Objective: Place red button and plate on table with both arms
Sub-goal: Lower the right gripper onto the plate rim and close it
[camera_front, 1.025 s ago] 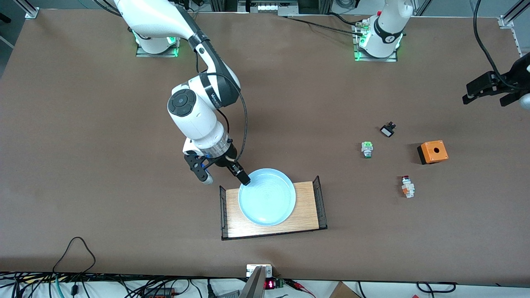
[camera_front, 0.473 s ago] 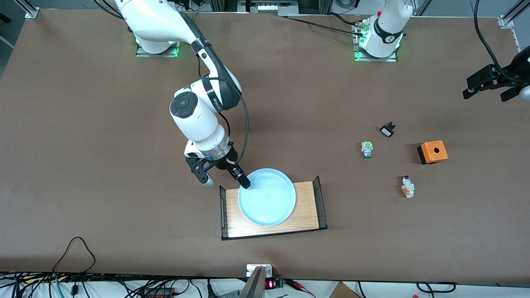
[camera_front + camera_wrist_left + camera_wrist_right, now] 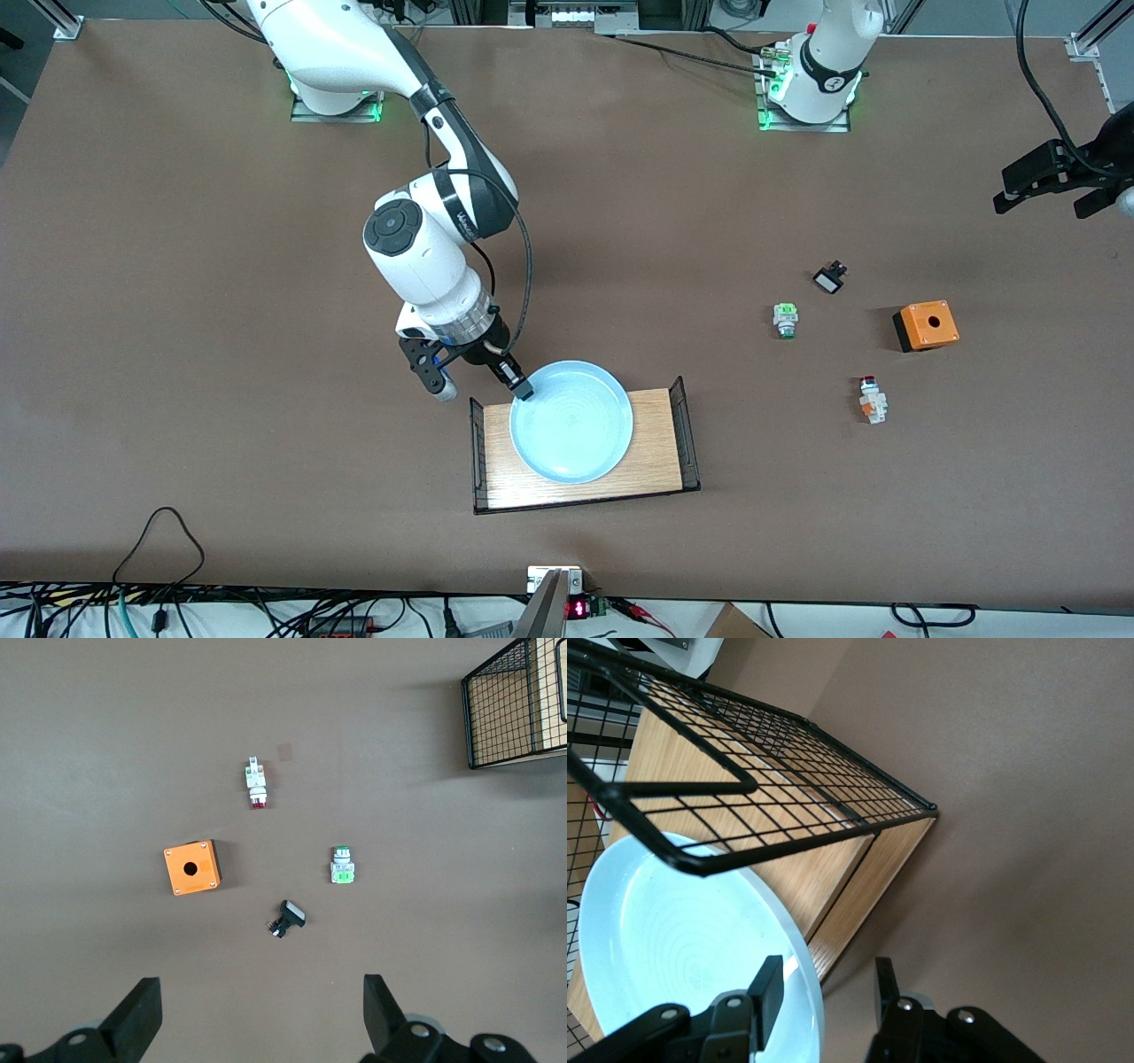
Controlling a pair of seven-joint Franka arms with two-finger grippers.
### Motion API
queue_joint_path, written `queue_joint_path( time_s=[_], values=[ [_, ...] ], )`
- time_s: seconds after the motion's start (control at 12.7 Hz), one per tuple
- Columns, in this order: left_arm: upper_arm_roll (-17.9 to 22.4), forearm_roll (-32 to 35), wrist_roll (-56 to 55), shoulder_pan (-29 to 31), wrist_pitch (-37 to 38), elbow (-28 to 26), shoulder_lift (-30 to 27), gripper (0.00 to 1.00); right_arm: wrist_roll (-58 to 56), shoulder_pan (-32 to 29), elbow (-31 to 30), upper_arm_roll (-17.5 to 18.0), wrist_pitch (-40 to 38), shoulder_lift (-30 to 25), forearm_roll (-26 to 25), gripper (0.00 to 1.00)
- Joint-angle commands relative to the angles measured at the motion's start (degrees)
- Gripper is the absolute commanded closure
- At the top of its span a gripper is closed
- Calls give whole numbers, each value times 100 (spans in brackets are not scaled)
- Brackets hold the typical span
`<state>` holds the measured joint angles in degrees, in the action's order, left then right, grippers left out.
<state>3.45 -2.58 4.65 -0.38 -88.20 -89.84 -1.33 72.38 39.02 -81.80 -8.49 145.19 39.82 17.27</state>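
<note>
The light-blue plate (image 3: 571, 421) lies on a light-wood tray (image 3: 660, 461). My right gripper (image 3: 516, 387) is open at the plate's rim on the side toward the right arm's end. In the right wrist view its jaws (image 3: 827, 973) straddle the rim of the plate (image 3: 664, 930), one finger inside and one outside, with a gap. The red button (image 3: 872, 399) lies on its side on the table (image 3: 221, 354); it also shows in the left wrist view (image 3: 256, 784). My left gripper (image 3: 1045, 199) is open and empty, high over the left arm's end of the table (image 3: 261, 990).
A green-capped switch (image 3: 785, 319), a small black switch (image 3: 830, 278) and an orange box with a hole (image 3: 926, 325) lie near the red button. The tray has black mesh ends (image 3: 788, 771). Cables run along the table's near edge.
My right gripper has dropped and shifted a little onto the plate's rim. My left gripper has hardly moved.
</note>
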Motion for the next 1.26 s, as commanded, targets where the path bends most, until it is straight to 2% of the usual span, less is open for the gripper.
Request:
queue_joint_path(
  time_s=[0.0, 0.08, 0.16, 0.39, 0.87, 1.18],
  values=[
    [-90, 143, 63, 38, -74, -95, -104, 0, 48, 18, 155, -4, 27, 105, 110, 60],
    [-91, 152, 54, 38, -92, -95, -95, 0, 22, 18, 155, -4, 27, 131, 110, 70],
    [-91, 152, 54, 47, -92, -95, -104, 0, 22, 27, 155, -4, 27, 131, 110, 75],
    [-91, 152, 54, 38, -92, -95, -104, 0, 39, 27, 365, -4, -34, 175, 110, 98],
    [-91, 152, 54, 38, -83, -87, -104, 0, 92, 27, 471, 92, -122, 97, 136, 100],
    [-99, 152, 54, 38, -83, -87, -104, 0, 66, -52, 1164, 40, -1603, -71, 119, 100]
  ],
)
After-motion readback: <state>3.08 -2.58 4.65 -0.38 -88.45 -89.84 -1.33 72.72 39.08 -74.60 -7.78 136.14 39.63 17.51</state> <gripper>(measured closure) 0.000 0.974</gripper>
